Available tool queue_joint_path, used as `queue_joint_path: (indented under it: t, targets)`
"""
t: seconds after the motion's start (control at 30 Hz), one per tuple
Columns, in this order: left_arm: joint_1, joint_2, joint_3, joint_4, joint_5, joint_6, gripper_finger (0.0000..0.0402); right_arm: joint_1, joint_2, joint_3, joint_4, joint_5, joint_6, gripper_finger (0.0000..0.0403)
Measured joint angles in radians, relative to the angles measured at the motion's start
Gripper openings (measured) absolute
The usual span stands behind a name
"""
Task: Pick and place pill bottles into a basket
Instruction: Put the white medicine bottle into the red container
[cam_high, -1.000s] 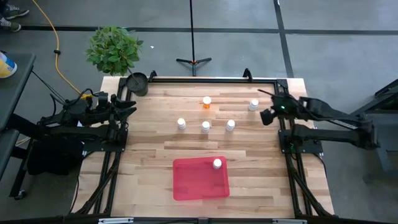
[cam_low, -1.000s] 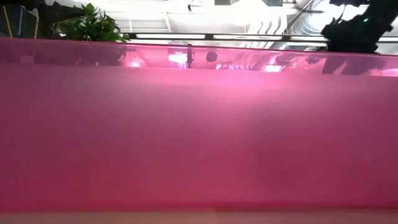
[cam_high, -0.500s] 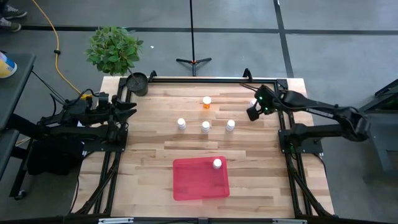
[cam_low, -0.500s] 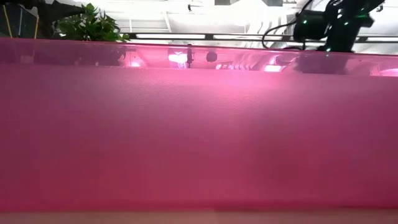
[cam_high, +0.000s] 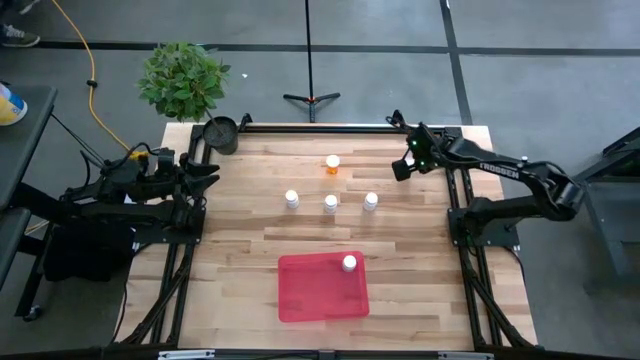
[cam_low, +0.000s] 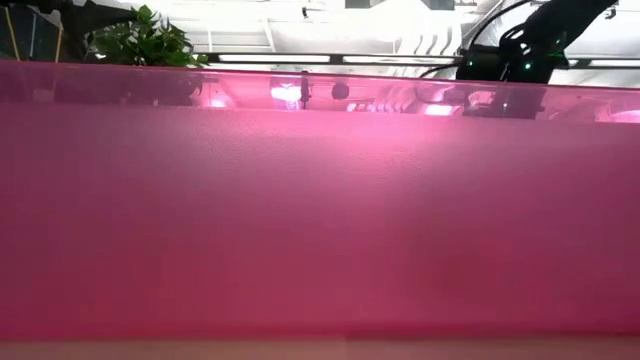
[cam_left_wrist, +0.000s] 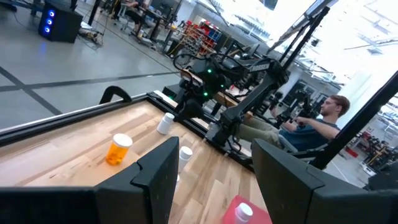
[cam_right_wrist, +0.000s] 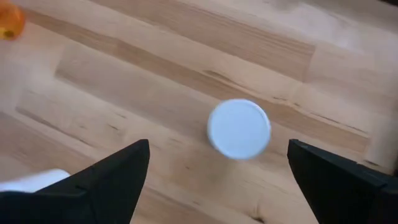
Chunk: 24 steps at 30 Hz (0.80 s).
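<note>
Basket (cam_high: 310, 295): red tray at the table's 6 o'clock edge, one white pill bottle (cam_high: 349, 263) standing in its far-right corner.
Middle row: three white bottles (cam_high: 330, 204) upright near the table's (cam_high: 240, 250) centre.
Orange bottle (cam_high: 332, 164): past them, toward 12 o'clock.
My right claw (cam_right_wrist: 217, 177): fingers spread wide, hovering directly above a white bottle (cam_right_wrist: 239, 129) at 2 o'clock, gripping nothing.
My left claw (cam_left_wrist: 214, 180): waiting at 9 o'clock, fingers apart, empty.
</note>
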<state>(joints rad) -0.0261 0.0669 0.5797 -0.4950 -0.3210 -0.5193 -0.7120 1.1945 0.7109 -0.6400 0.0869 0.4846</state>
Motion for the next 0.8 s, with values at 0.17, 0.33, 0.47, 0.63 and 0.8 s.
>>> queue_joint_path:
  t: [0.17,0.33,0.47,0.63,0.8]
  targets:
    - [0.0,0.0,0.0,0.0,0.0,-0.002,0.0237,-0.043,0.029,0.0,0.017,-0.02,-0.027,0.0372]
    - [0.0,0.0,0.0,0.0,-0.001,-0.002,0.0237,-0.07,0.052,0.0,0.019,-0.038,-0.048,0.0372]
    - [0.0,0.0,0.0,-0.001,-0.004,-0.002,0.0237,-0.074,0.071,0.0,0.022,-0.05,-0.051,0.0372]
    - [0.0,0.0,0.0,-0.001,-0.005,-0.002,0.0237,-0.074,0.091,0.0,0.056,-0.084,-0.059,0.0371]
    - [0.0,0.0,0.0,-0.002,-0.005,-0.002,0.0237,-0.074,0.123,0.0,0.063,-0.104,-0.058,0.0371]
